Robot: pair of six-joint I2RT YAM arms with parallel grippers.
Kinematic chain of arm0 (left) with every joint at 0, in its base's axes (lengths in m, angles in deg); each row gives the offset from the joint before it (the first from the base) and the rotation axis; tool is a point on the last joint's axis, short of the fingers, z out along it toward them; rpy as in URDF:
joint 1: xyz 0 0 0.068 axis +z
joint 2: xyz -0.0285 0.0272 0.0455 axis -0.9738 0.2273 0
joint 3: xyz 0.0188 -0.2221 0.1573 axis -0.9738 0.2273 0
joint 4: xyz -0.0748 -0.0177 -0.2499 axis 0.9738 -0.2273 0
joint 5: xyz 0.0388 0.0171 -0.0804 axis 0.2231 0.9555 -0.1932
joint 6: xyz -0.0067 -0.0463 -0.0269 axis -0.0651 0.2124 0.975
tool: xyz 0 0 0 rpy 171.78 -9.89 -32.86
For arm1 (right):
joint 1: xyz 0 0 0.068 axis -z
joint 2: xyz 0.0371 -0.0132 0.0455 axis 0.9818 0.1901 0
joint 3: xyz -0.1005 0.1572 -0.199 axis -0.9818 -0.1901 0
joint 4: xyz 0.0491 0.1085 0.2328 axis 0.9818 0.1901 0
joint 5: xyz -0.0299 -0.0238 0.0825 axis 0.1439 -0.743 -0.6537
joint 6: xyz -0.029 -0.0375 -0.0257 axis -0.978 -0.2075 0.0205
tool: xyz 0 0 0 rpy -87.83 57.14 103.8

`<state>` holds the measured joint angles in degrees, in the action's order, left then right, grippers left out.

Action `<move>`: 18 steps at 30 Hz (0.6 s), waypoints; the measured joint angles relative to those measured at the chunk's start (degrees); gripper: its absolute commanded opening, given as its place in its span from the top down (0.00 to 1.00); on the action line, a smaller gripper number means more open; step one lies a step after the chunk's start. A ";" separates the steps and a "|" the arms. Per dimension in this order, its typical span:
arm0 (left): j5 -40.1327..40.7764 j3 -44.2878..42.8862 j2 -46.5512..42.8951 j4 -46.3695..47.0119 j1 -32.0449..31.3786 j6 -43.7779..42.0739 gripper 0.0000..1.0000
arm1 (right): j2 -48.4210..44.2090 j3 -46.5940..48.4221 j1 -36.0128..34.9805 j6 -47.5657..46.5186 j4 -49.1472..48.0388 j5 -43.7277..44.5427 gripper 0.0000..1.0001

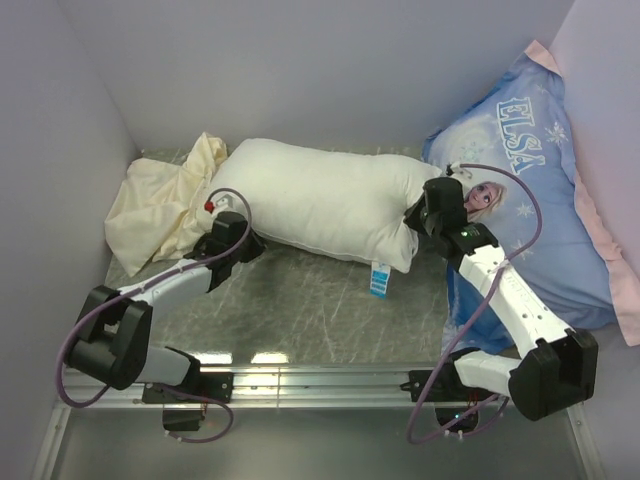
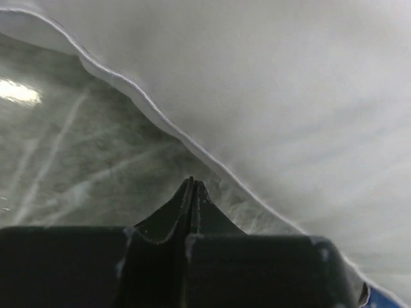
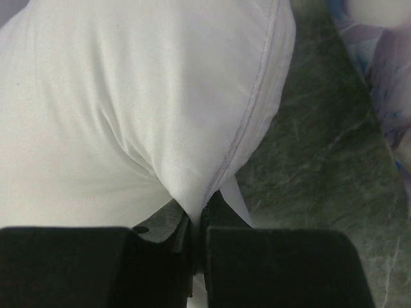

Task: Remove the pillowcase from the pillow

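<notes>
The plump white pillow point(image 1: 320, 200) lies across the middle of the table, its blue-and-white tag point(image 1: 380, 279) hanging at the near edge. The cream pillowcase point(image 1: 160, 205) lies crumpled at the pillow's left end, off the pillow. My right gripper point(image 1: 412, 216) is shut on the pillow's right end; in the right wrist view the white fabric point(image 3: 160, 109) is pinched between the fingers point(image 3: 218, 215). My left gripper point(image 1: 250, 243) is shut and empty beside the pillow's near left edge; in the left wrist view its fingertips point(image 2: 191, 187) point at the pillow's seam point(image 2: 192, 141).
A large blue "ELSA" pillow point(image 1: 540, 190) leans in the back right corner, close behind my right arm. White walls close in the left, back and right. The table is grey-green and scratched point(image 1: 300, 310), with a metal rail point(image 1: 300, 380) at the near edge.
</notes>
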<state>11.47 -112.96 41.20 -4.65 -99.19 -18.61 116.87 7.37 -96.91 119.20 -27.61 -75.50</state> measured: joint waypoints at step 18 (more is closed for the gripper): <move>4.28 -2.80 -1.33 -1.03 -5.31 -1.77 0.71 | -0.83 -6.47 6.16 -1.88 -2.82 -1.73 0.18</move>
<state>15.76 -115.76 39.86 -5.67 -104.50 -20.38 116.04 0.90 -90.74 117.32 -30.43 -77.22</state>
